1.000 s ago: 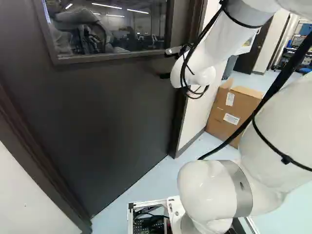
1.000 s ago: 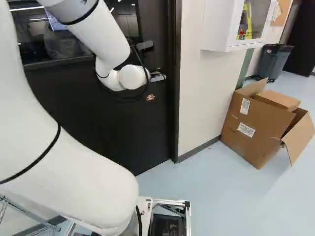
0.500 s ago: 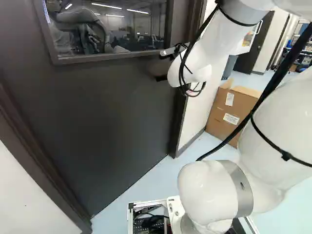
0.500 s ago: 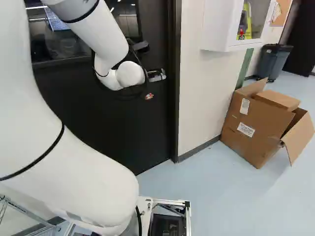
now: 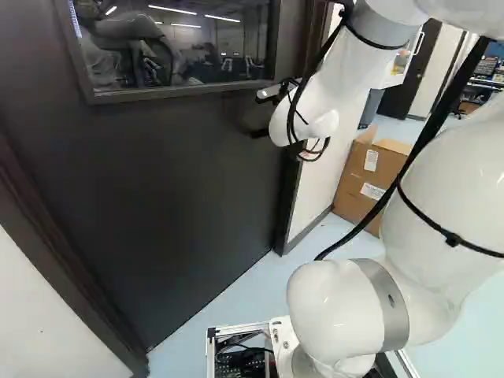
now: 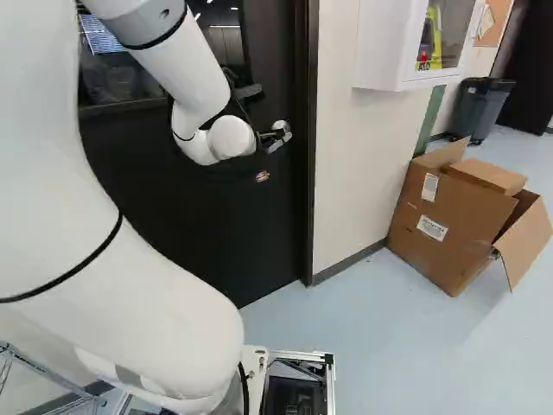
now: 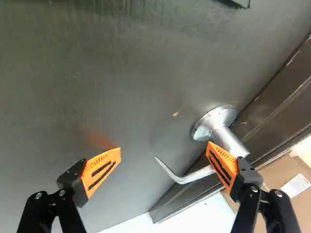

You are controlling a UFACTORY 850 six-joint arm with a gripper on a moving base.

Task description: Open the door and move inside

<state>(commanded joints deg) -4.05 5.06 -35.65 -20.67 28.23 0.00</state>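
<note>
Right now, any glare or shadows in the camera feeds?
Wrist view: floor washed out white, highlights on the handle, faint orange smear on the door; left base view: light streaks in the window; right base view: door near black, faint shadow by the box.

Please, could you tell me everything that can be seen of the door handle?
The door handle is a silvery lever, metal by its look: a round plate on the dark door near the frame, a thick neck, and a slim lever with a bent tip. The open gripper is in front of it: one orange pad hides part of the lever, whose tip points toward the other. Whether anything touches it, I cannot tell.
</note>
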